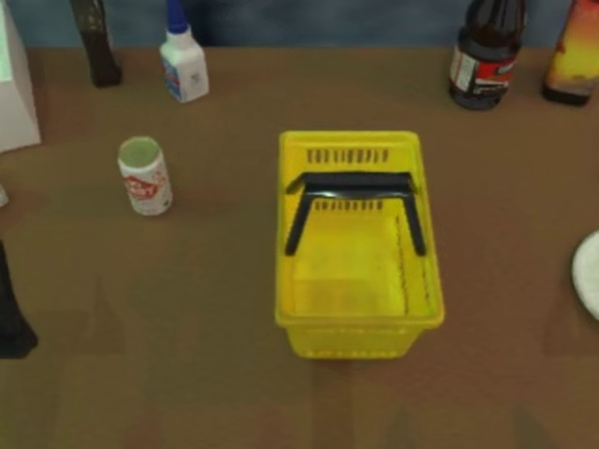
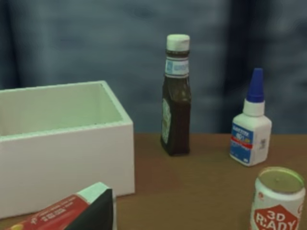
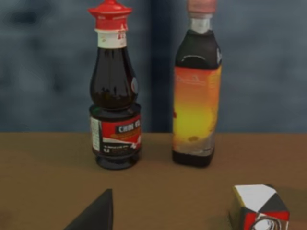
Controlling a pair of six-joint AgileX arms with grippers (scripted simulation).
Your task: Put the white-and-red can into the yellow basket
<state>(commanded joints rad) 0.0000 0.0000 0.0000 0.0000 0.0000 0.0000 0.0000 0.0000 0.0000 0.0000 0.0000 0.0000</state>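
Yellow basket [image 1: 358, 323] sits mid-frame, handle folded across it, nothing inside. White-and-red can [image 1: 145, 176] stands upright left of centre, well apart from it, below the glue bottle [image 1: 183, 62]. Left gripper [image 1: 11, 313] shows at the left edge; whether either gripper is open, I cannot tell.

The white-and-red can [image 2: 277, 200], standing left of the yellow basket [image 1: 354, 245], carries white lettering on its red label that reads "3D" over "READY" in the left wrist view. At the far right of the table, the dark sauce bottle with the red cap [image 3: 114, 91] has a red-and-black label with white letters that look like "CHIN", cut off where the bottle curves away. The label print on the glue bottle [image 2: 250, 129], on the brown sauce bottle [image 2: 176, 98] and on the orange-labelled bottle [image 3: 197, 86] is too small or blurred to read.
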